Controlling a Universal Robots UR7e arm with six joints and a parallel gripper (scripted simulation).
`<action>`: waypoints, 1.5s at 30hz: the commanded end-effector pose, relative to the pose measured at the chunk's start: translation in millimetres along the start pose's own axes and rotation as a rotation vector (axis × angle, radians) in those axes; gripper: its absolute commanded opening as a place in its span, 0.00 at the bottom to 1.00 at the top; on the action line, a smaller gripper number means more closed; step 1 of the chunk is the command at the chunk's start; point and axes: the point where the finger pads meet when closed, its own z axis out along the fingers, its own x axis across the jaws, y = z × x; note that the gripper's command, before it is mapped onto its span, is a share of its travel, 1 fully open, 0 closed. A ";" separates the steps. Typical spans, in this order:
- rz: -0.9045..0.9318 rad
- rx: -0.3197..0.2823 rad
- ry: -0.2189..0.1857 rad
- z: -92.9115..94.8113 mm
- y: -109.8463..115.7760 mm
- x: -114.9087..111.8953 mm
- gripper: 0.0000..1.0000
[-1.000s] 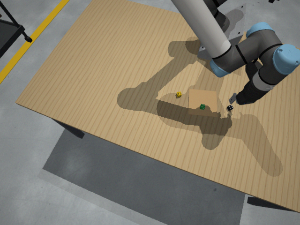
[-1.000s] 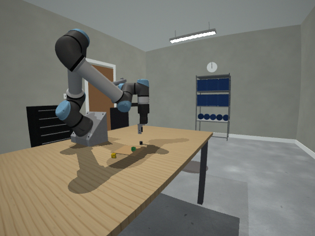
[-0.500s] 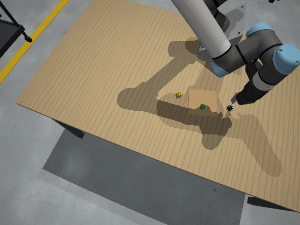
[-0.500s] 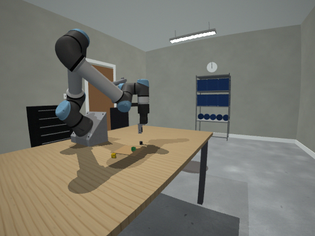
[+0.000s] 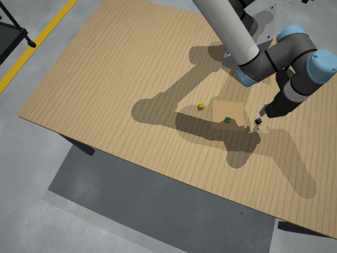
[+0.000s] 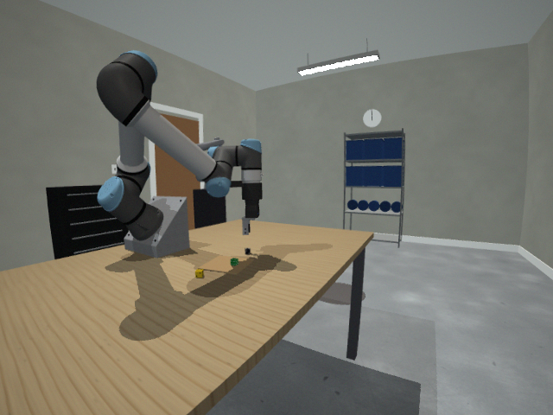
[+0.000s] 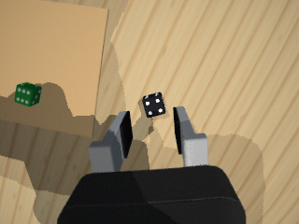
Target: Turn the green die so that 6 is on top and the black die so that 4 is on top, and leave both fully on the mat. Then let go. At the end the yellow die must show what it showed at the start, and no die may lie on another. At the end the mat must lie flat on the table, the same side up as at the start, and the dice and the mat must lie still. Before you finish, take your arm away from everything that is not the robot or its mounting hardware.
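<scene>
Black die lies on bare table, off the mat, four pips up in the wrist view only. The gripper hovers partly spread, holding nothing. Green die sits at nine o'clock, on the mat.

yellow die pips too small, mat cut off in wrist view
</scene>
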 end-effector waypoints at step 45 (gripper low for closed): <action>0.002 0.003 0.002 36.4 1.3 -0.2 0.70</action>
